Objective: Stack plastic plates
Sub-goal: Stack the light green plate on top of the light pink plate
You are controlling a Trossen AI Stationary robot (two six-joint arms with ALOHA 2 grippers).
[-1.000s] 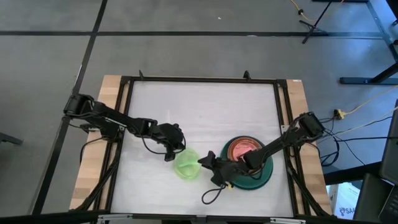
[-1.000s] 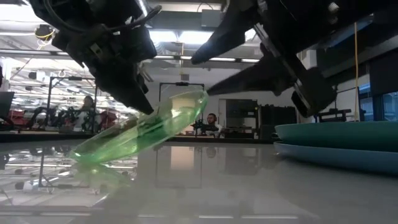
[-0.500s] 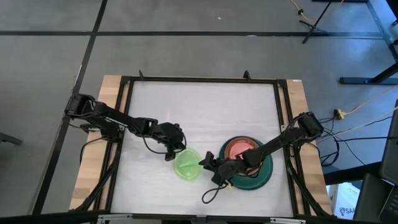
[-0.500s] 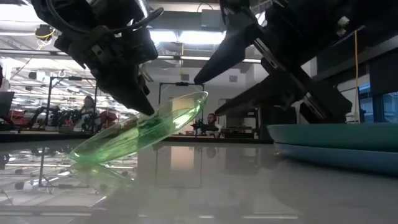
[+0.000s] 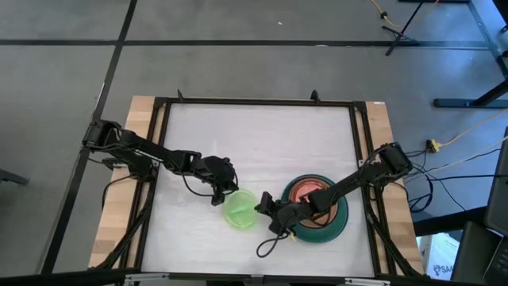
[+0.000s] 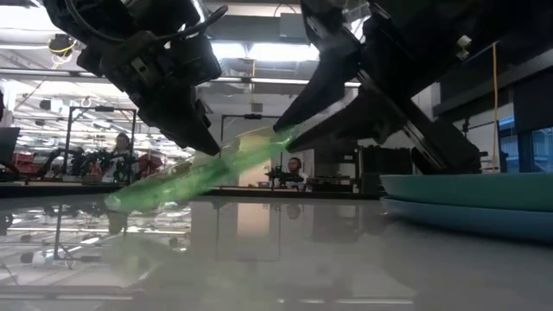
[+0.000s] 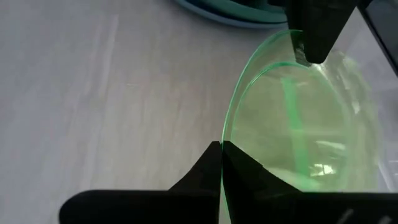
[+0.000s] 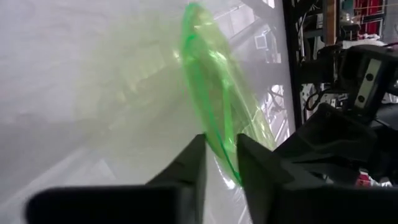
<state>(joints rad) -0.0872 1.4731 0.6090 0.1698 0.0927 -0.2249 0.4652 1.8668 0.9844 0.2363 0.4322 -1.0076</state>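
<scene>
A small translucent neon-green plate point(image 5: 240, 210) stands tilted in the middle of the table, its right rim raised point(image 6: 276, 136) and its left edge low point(image 6: 117, 204). My left gripper point(image 5: 220, 197) is shut on its far-left rim. My right gripper point(image 5: 260, 208) is closing on the raised right rim. To the right a stack sits flat on the table: a large teal-green plate point(image 5: 337, 226), with a black plate, an orange-tan plate point(image 5: 305, 188) and a pink one point(image 5: 311, 193) inside it. My left gripper pinches the neon-green plate's far-left rim point(image 7: 225, 134) between its two fingers, slanting down from the table's far left. The plate stays tilted, its low edge near the table. My right gripper has the opposite, raised rim point(image 8: 219, 144) between its two fingers point(image 6: 298, 130), not yet pinched, coming from the table's right.
The stack of plates point(image 6: 467, 199) lies just right of my right gripper, under its arm. A black cable loop point(image 5: 270, 246) lies near the front edge. Bare table top point(image 5: 254, 143) spreads over the far half. People sit in the room behind.
My right gripper has moved a little down and partly closed its half-open fingers around the neon-green plate's raised rim. The plate has stayed tilted, with my left gripper still shut on it.
</scene>
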